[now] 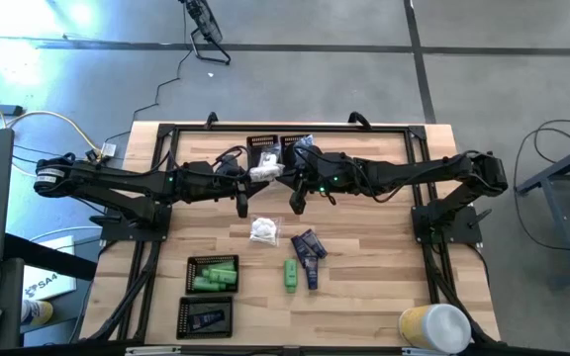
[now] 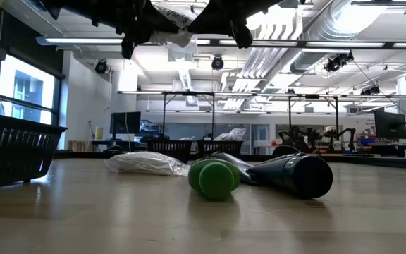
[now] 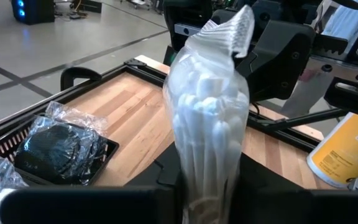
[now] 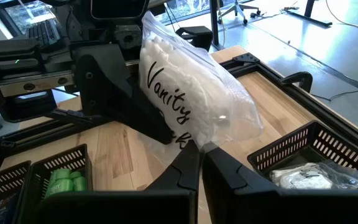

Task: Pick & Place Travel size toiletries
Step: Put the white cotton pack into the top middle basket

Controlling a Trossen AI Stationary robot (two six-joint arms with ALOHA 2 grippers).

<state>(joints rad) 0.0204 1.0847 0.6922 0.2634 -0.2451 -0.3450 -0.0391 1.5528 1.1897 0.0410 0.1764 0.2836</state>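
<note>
A white crinkly packet [image 1: 265, 170] is up in the air over the table's middle, between both grippers. My left gripper [image 1: 253, 176] comes at it from the table's left and my right gripper [image 1: 287, 176] from the right; each is shut on it. The left wrist view shows the packet [image 3: 207, 118] as a clear bag of white swabs; the right wrist view shows its printed face [image 4: 191, 99]. On the table lie a second white packet [image 1: 263, 230], navy tubes [image 1: 308, 245] and a green tube [image 1: 291, 274]. My left gripper pinches the packet's lower end [image 3: 205, 186] between its two fingers, and the bag stands up past them with its crimped end [image 3: 235, 28] away from the gripper. It is lifted clear of the table [image 2: 171, 17]. My right gripper pinches the packet by a lower corner of its clear film [image 4: 188, 142], coming from the table's right. The printed face rises slanting above the fingers [image 4: 219, 168]. One layer or several, I cannot tell.
Black mesh trays sit near the near-left: one with green tubes [image 1: 213, 274], one with a navy tube [image 1: 206, 316]. Two more trays at the far edge [image 1: 263, 150] hold bagged items [image 3: 61, 146]. A yellow-white canister [image 1: 433, 326] stands at the near right corner.
</note>
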